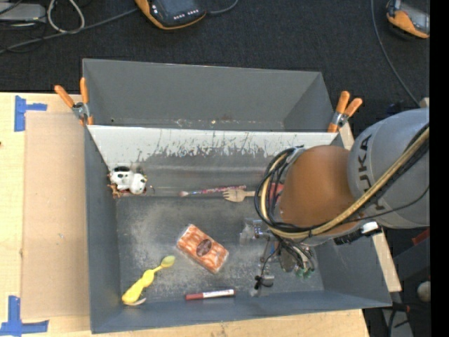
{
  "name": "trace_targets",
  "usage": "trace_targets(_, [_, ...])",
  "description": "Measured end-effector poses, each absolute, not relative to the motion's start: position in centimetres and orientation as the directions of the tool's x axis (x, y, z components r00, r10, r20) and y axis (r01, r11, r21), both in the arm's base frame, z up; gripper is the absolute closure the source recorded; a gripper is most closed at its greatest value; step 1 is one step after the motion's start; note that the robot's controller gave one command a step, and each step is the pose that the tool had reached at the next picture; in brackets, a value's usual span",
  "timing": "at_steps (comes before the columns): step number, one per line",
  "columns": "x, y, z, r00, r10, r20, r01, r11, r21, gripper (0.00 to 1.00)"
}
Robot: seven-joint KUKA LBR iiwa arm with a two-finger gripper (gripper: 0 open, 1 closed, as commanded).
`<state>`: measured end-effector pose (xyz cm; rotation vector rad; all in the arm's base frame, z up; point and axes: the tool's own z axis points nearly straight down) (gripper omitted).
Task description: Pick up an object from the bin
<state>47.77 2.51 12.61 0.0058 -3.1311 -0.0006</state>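
My gripper [264, 272] hangs low over the bin floor near the front right, under the arm's orange cover. The thing nearest to it is a thin red and white pen [209, 295], lying flat just to its left along the front wall. An orange patterned packet [202, 248] lies on the floor farther left, tilted. Nothing shows in the gripper.
A yellow long-handled brush [146, 281] lies at the front left. A small white and black toy [127, 181] sits in the back left corner. A thin wooden fork [217, 192] lies along the back wall. Cables hang around the wrist.
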Motion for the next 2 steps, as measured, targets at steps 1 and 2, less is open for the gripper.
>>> trace_targets(1, [48.0, 2.5, 13.0, -1.000, -0.003, 0.002, -0.003, 1.000, 0.001, 0.00])
trace_targets(2, [48.8, 5.0, 10.4, -0.997, -0.074, 0.005, -0.074, 0.997, 0.001, 0.00])
